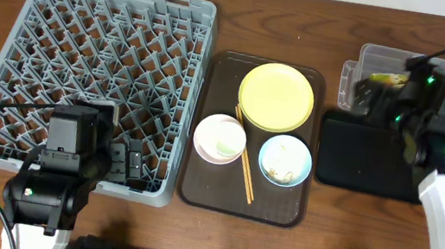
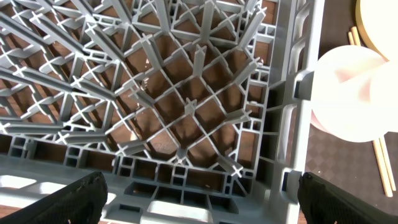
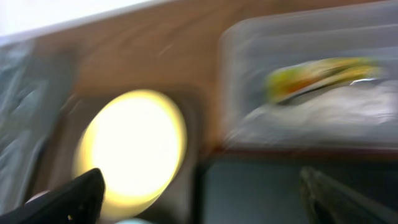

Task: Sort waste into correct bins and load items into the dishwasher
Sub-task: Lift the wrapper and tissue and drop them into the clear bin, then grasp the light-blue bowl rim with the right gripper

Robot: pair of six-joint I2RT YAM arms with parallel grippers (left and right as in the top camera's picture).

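Dishes lie between rack and bins, wrapper in the tub

The grey dish rack (image 1: 93,80) sits at the left of the tabletop. Beside it a round pale-yellow plate (image 1: 276,96) lies flat. A white bowl (image 1: 220,138) and a light-blue bowl (image 1: 285,159) stand upright on its near side, with wooden chopsticks (image 1: 245,176) between them. Further right, the green, yellow and orange snack wrapper (image 1: 389,78) lies in the clear tub (image 1: 381,51), with the black tray (image 1: 357,157) just beside it.

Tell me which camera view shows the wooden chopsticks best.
The overhead view: the chopsticks lie in full length on the brown tray. The left wrist view catches only short pieces at its right edge; the blurred right wrist view shows none.
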